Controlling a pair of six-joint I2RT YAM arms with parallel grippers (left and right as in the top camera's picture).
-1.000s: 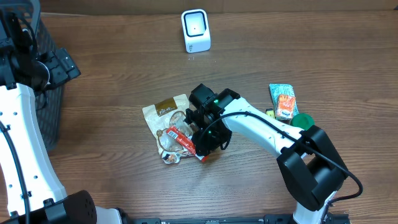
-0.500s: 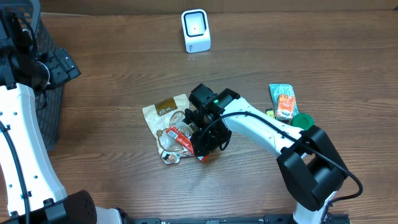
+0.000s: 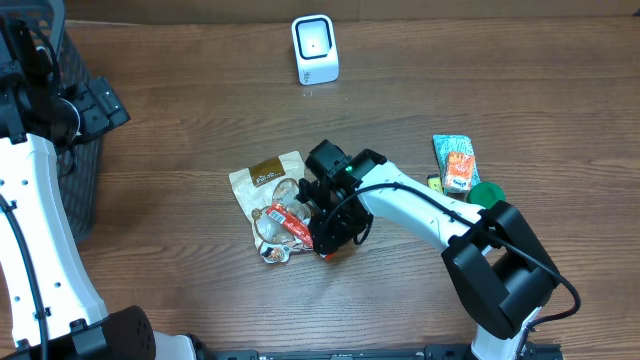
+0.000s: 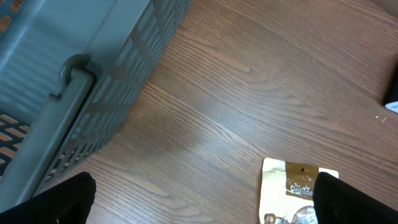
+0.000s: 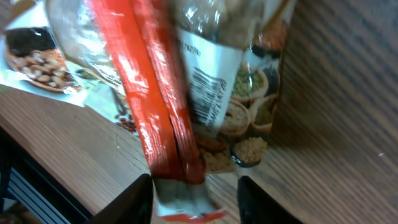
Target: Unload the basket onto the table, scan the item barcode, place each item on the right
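A long red snack packet (image 3: 290,225) lies across a tan bag of mixed grains (image 3: 270,240) near the table's middle. My right gripper (image 3: 324,248) is down over the packet's near end. In the right wrist view the red packet (image 5: 155,124) runs between the two fingers of my right gripper (image 5: 196,202). The left finger touches the packet's silver end and a gap remains on the right. A white barcode label (image 5: 208,93) shows on the tan bag beside the packet. The white scanner (image 3: 315,48) stands at the back. My left gripper (image 4: 202,208) hangs open and empty at the far left.
The tan bag has clear windows and also shows as the pouch (image 4: 298,186) under my left wrist. A dark slatted basket (image 4: 74,81) stands at the left edge. An orange-green packet (image 3: 456,160) and a green round lid (image 3: 487,193) lie at the right.
The right gripper's fingers have drawn closer together round the red packet's end, and the wrist has shifted slightly. The left arm has not moved.
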